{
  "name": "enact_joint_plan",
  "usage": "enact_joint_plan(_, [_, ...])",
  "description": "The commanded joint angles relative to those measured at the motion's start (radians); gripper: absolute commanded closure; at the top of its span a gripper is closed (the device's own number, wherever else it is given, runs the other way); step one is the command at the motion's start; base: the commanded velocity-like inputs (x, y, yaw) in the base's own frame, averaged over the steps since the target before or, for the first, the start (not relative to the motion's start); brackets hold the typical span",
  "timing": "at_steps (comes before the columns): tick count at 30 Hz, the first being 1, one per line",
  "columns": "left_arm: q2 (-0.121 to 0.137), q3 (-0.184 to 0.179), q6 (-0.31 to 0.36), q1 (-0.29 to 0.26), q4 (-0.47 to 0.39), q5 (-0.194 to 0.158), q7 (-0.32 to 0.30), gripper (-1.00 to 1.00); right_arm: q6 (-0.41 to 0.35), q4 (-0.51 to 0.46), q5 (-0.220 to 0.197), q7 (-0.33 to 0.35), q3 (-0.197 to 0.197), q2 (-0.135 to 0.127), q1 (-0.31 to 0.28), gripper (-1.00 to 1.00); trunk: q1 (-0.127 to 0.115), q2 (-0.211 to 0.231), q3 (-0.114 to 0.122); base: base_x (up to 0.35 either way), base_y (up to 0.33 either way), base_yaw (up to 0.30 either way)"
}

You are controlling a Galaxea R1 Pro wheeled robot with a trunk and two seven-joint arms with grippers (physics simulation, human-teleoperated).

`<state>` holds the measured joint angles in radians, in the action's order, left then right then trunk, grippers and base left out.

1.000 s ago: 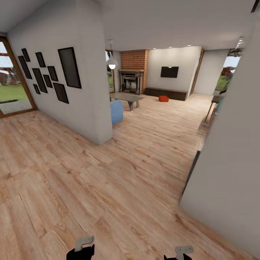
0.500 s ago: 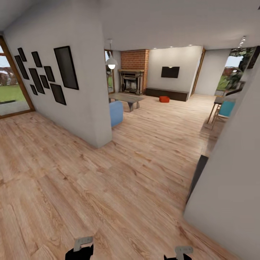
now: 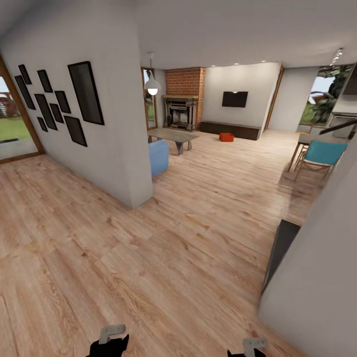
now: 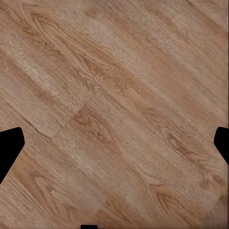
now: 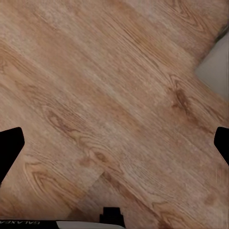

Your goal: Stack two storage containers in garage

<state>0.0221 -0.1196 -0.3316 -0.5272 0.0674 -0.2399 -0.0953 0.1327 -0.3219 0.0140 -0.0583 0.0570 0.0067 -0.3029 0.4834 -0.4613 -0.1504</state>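
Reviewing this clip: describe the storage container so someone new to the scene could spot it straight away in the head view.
Look to the far end of the room, at the red brick fireplace and the white wall with the black TV. Below the TV runs a long dark low cabinet; the storage container sits on the wood floor before it. It is the one small orange-red thing there.

Only a partly cut-off pale word, seemingly "GALAXEA", stands on the dark gripper body in the right wrist view.

black picture frames hang on a white partition wall. beyond it stand a pendant lamp, a wall television and a turquoise chair beside a dark cabinet edge.
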Motion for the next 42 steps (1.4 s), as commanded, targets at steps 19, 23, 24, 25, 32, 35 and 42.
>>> enact_joint_plan(19, [0.0,-0.011,-0.009,-0.002,0.008,-0.006,-0.023,-1.0,0.002,0.001,0.001,-0.02,0.006,-0.001,-0.001,-1.0,0.001,-0.002,-0.002,0.329,0.0,0.0])
enact_joint_plan(23, [0.0,-0.011,-0.009,-0.002,0.008,-0.006,-0.023,-1.0,0.002,0.001,0.001,-0.021,0.006,-0.001,-0.001,-1.0,0.001,-0.002,-0.002,0.329,0.0,0.0])
enact_joint_plan(24, [-0.001,-0.011,-0.009,-0.002,0.008,-0.006,-0.023,-1.0,0.002,0.001,0.001,-0.022,0.006,-0.001,-0.001,-1.0,0.001,-0.002,-0.002,0.329,0.0,0.0])
enact_joint_plan(25, [-0.001,-0.011,-0.009,-0.002,0.008,-0.006,-0.023,-1.0,0.003,0.001,0.001,-0.037,0.005,-0.001,-0.001,-1.0,0.001,-0.002,-0.002,0.329,0.0,0.0])
enact_joint_plan(32, [-0.002,-0.011,-0.009,-0.002,0.008,-0.006,-0.023,-1.0,0.003,0.001,-0.002,-0.115,0.004,-0.003,-0.001,-1.0,0.001,-0.002,-0.002,0.329,0.0,0.0])
enact_joint_plan(35, [-0.002,-0.011,-0.009,-0.002,0.008,-0.006,-0.023,-1.0,0.002,0.001,-0.005,-0.12,0.004,-0.004,-0.001,-1.0,0.001,-0.002,-0.002,0.329,0.0,0.0])
enact_joint_plan(42, [-0.005,-0.011,-0.003,-0.002,0.008,-0.006,-0.018,-1.0,0.002,0.001,-0.006,-0.121,0.005,-0.004,-0.001,-1.0,0.001,-0.002,-0.002,0.329,0.0,-0.001])
